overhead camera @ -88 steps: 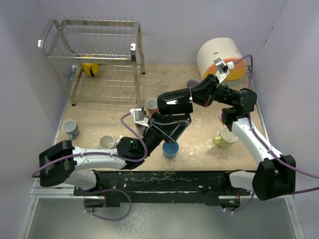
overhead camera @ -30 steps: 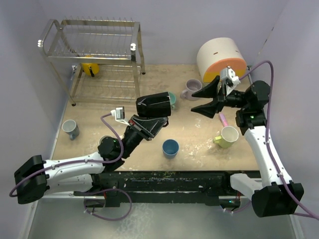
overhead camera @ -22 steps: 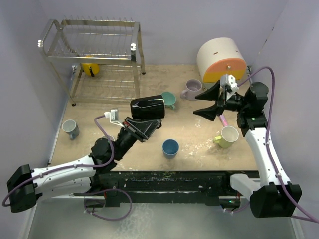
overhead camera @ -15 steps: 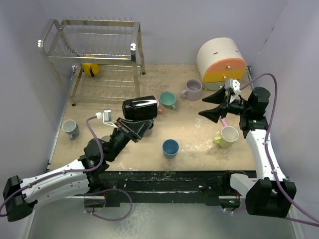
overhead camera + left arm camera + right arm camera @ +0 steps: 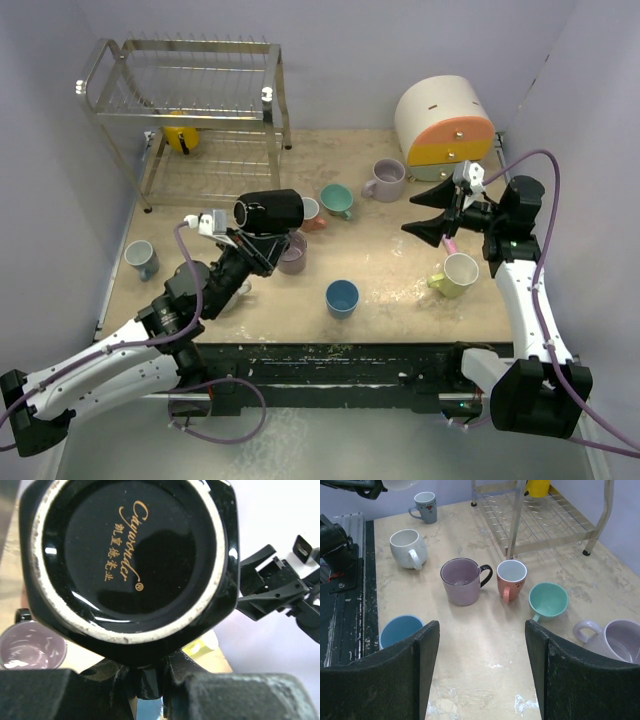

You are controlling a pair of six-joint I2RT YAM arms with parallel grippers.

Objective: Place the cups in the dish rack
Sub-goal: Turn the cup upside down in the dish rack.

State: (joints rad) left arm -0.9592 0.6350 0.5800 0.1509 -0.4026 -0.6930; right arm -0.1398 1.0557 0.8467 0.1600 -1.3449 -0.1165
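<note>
Pinching the handle of the glossy black ceramic mug [image 5: 127, 560], the left gripper [image 5: 148, 682] holds it clear of the beige speckled tabletop [image 5: 400, 290], fingers pressed onto the handle loop from both sides. The mug lies on its side: long axis approx. level, base toward the wrist cam, mouth pointing away to the right. The two-tier silver wire dish rack [image 5: 180, 80] stands up-left of it in the far-left corner, near but not touching. So the coming move, I judge, is a reach away and to the left, w/ a wrist turn so the mug seats on a tier instead of rolling. The left arm is clearly the nearer one. The right gripper [image 5: 485, 672] hangs w/ fingers spread wide, holding nothing, well apart from the rack on the right side.

Materials: the mug is hard glazed ceramic, slick and mirror-bright, w/ a rough pale unglazed foot ring and gold script on the base — a handle-only grip could slip if it tips. The rack is thin shiny rods, w/ a slotted top tier and an open-grid lower shelf where a yellow glazed mug [image 5: 181, 135] sits. Others stand upright on the table — a purple mug [image 5: 462, 580] w/ black handle, a salmon mug [image 5: 511, 577], a teal cup [image 5: 548, 600].
</note>
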